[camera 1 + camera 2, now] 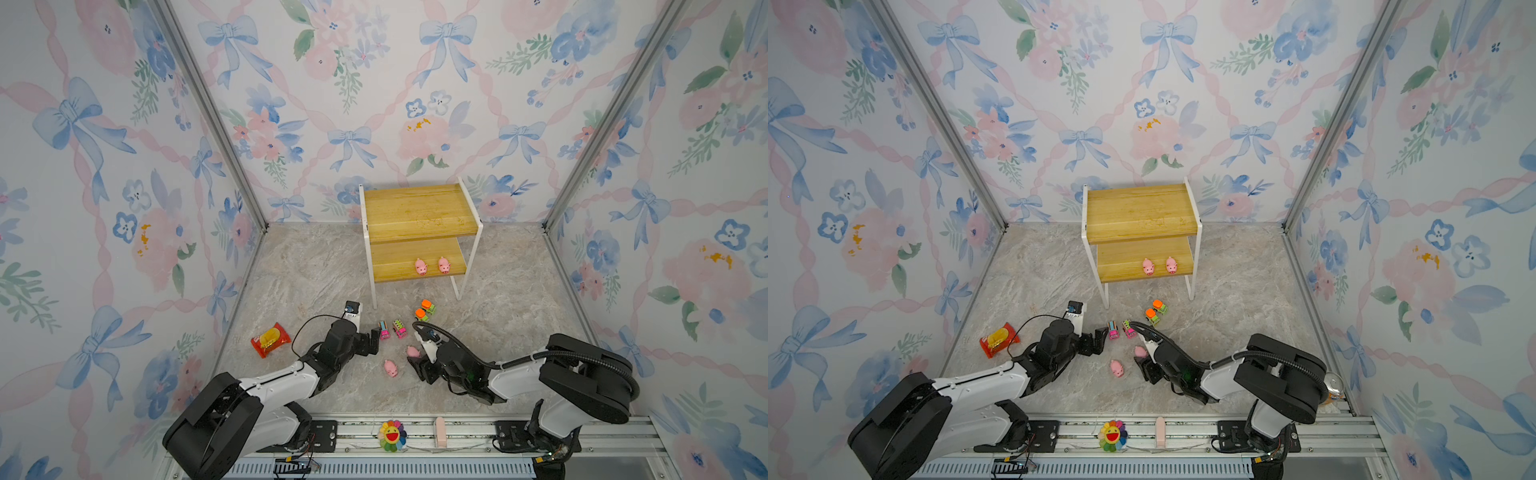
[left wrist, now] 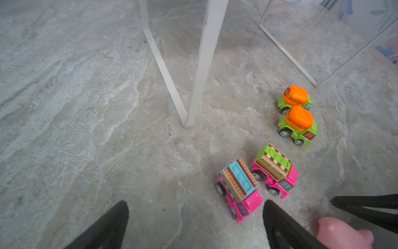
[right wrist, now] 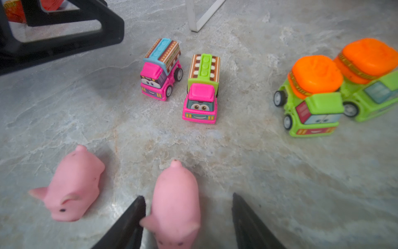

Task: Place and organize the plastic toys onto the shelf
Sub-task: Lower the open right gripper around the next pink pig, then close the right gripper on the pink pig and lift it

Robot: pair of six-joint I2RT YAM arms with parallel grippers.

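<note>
We see the shelf [image 1: 419,216] upright at the back of the worktop [image 1: 316,266]. It has two yellowish boards in a thin white frame, and a first pink pig [image 1: 421,266] and a second pig [image 1: 444,264] sit side by side at the front of its lower board. In front of it on the worktop stand an orange-topped green truck [image 1: 429,307] touching its twin truck [image 1: 421,314], and a blue-striped pink truck [image 1: 384,331] just beside a green-striped pink truck [image 1: 399,328]. Nearer to us are a third pig [image 1: 390,368] and a fourth pig [image 1: 413,352], close together but apart.

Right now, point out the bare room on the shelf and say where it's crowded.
The shelf's top board is wholly bare. The lower board is free left of its two pigs, which stand near the right front edge. Crowded: the floor before the shelf, with four trucks and two more pigs.
</note>
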